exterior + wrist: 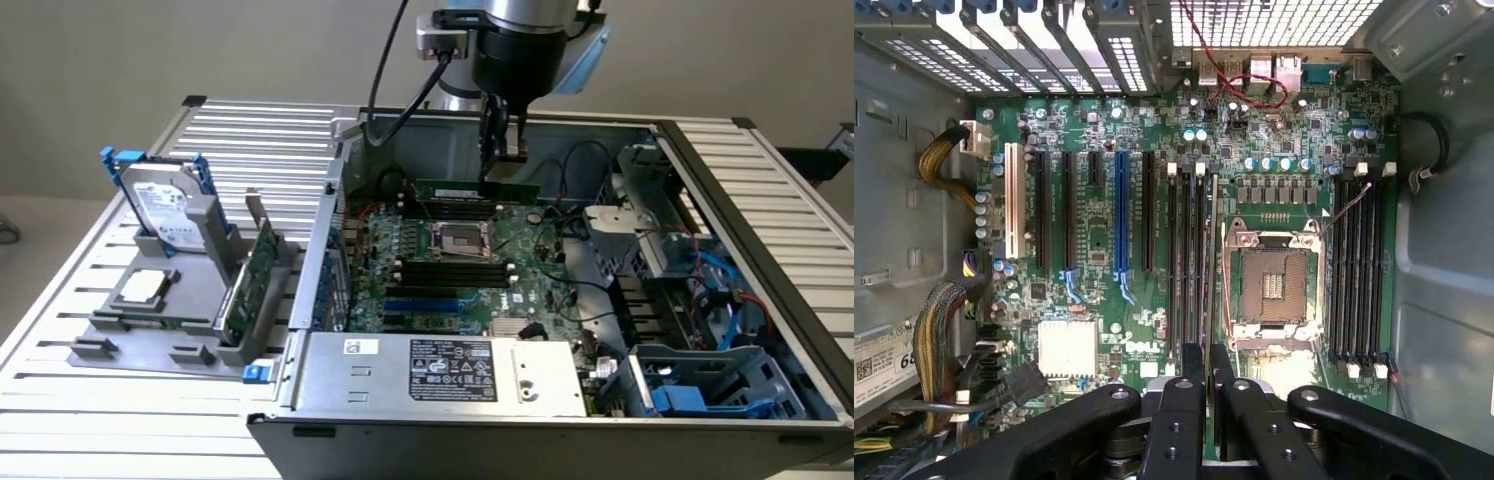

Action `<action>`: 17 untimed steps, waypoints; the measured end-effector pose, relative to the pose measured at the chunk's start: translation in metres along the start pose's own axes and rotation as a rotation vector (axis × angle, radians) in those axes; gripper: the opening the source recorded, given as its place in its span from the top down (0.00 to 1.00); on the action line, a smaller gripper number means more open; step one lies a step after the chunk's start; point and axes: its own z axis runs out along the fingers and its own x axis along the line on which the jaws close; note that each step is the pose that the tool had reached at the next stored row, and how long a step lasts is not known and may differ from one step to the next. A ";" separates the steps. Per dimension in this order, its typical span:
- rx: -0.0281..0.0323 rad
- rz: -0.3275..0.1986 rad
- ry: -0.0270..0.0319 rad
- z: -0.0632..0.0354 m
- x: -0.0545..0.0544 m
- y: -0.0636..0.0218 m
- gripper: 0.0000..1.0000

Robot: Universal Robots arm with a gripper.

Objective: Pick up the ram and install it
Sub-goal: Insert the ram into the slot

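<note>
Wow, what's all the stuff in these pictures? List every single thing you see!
Open metal computer case: one, grey, on the slatted table.
Flat motherboard: one, green, inside the case.
Square processor socket: one, silver-framed, middle of the motherboard.
Long thin ram stick: one, green, gripped in the tool over the motherboard's black slots.
Metal power supply box: one, silver, case's near edge.
Boxy hard drive: one, silver with blue frame, upright in the grey holder.
Broad expansion card: one, green, upright in the holder.
Small square processor chip: one, silver, flat on the holder.
Tool: one, black, shut on the ram stick.
</note>
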 end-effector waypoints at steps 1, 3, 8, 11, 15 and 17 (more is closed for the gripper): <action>0.0000 0.000 0.0000 0.0000 0.000 0.0000 0.86; -0.0002 0.000 0.0000 0.0000 0.000 0.0000 0.86; -0.0001 0.000 0.0000 0.0007 0.000 0.0019 0.86; -0.0004 -0.005 0.0017 0.0050 0.000 0.0069 0.86; -0.0017 -0.020 0.0003 0.0124 0.003 0.0078 0.86; -0.0036 -0.028 -0.0009 0.0161 0.005 0.0077 0.86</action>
